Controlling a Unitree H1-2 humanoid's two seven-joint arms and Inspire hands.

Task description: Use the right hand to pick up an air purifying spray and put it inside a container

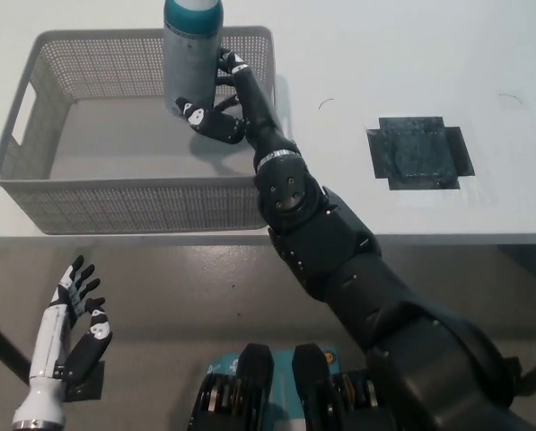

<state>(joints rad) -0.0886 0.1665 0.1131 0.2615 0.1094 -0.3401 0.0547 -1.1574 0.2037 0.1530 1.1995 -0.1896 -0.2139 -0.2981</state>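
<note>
Left hand: white, resting low at the left, below the surface edge, fingers spread, holding nothing.

Container: grey perforated basket on the white surface, nothing visible inside on its floor.

Air purifying spray: upright cylinder, grey body with a teal upper part, held above the basket's right half, its teal upper part reaching past the far rim as seen from above. Whether its base touches the basket floor cannot be told from this steep view.

Handling, judged: rigid can, smooth wall, likely light; slip risk if the wrap loosens, and it could tip if let go off-vertical. Best hold is around the mid-to-lower body, as here.

Right hand: black, fingers wrapped around the can's lower body, thumb side below, others curling round the right side. Arm reaches diagonally from bottom right across the basket's near-right corner, forearm extended, wrist bent toward the can.

Dark square mark on the surface, well right of the basket.
</note>
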